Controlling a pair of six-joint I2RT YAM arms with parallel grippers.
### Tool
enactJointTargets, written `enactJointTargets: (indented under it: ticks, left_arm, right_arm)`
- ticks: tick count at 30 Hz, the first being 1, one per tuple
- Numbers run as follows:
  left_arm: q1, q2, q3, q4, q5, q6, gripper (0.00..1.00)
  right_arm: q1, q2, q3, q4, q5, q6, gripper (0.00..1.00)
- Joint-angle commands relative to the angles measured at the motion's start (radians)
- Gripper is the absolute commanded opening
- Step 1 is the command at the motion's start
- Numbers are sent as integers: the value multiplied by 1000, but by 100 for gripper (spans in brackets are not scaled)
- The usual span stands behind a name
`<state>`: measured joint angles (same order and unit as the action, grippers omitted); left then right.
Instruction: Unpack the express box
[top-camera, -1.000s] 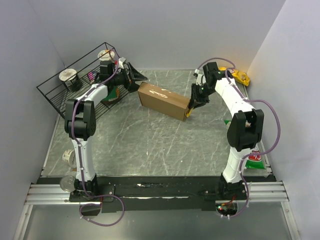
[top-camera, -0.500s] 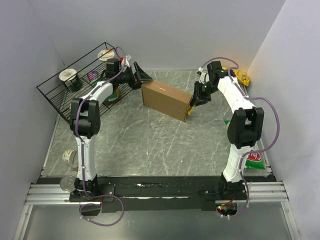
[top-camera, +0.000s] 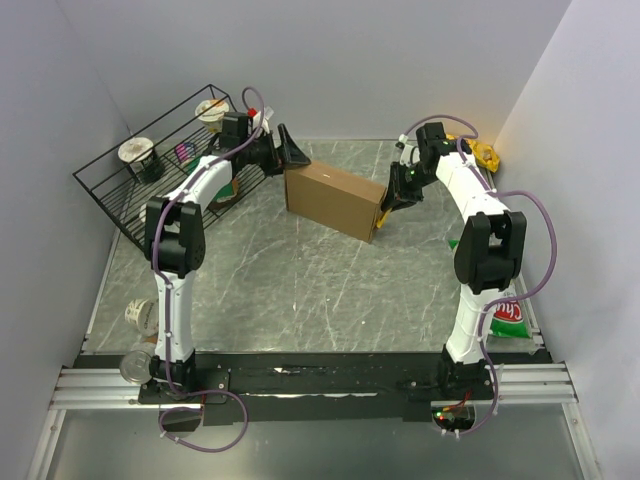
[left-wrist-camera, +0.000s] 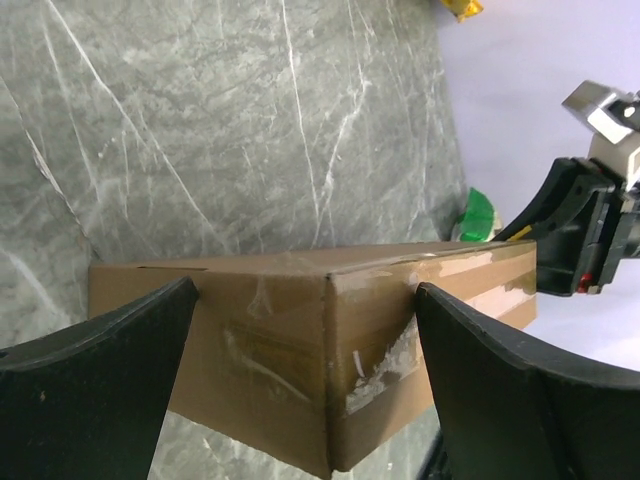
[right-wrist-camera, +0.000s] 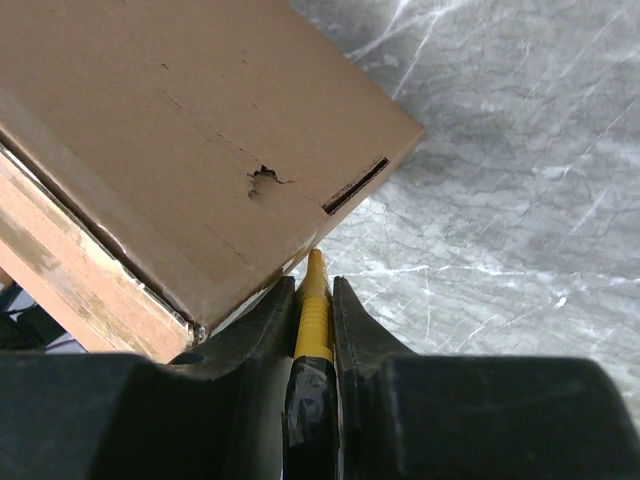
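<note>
The express box (top-camera: 333, 197), a plain brown carton, lies in the middle of the far half of the marble table. Its taped left corner (left-wrist-camera: 310, 350) fills the left wrist view. My left gripper (top-camera: 291, 152) is open, its wide black fingers (left-wrist-camera: 100, 380) straddling that corner without clamping it. My right gripper (top-camera: 386, 206) is at the box's right end, shut on a thin yellow tool (right-wrist-camera: 315, 305). The tool's tip touches the lower edge of the box (right-wrist-camera: 180, 130), close to a small slot and a tear in the cardboard.
A black wire basket (top-camera: 118, 192) holding paper cups (top-camera: 134, 152) stands at the far left. Two more cups (top-camera: 140, 315) sit by the left arm's base. A green snack bag (top-camera: 510, 315) lies at the right edge, and a yellow item (top-camera: 487, 153) in the far right corner.
My left gripper has shifted slightly and turned at the box's left corner. The box has shifted slightly right and tipped. My right gripper has kept its grip at the right end.
</note>
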<state>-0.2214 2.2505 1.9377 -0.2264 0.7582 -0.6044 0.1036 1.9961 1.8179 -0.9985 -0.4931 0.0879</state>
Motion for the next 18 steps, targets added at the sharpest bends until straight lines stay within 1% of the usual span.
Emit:
enactJointTargets:
  ticks: [1,4,6,8,11,18]
  left_arm:
    - [-29,-15,50,-45,12,80,96]
    - [-29,-31,49,-18,33,100,96]
    - [-32,-34,66,-39,1,133,96]
    - [-38,-31,75,-53,-29,198,97]
    - [-38,-23,66,-37,-65,245,96]
    - [-49,21,142,-8,-102,293,96]
  right_arm:
    - [-1,0,60,113,-32,-4,0]
    - [-2,3,61,116,-32,-7,0]
    - [-2,4,60,120,-30,-10,0]
    - [-2,10,64,118,-30,-11,0]
    - [-4,18,70,118,-30,-17,0]
    - [-12,44,86,113,-35,-25,0]
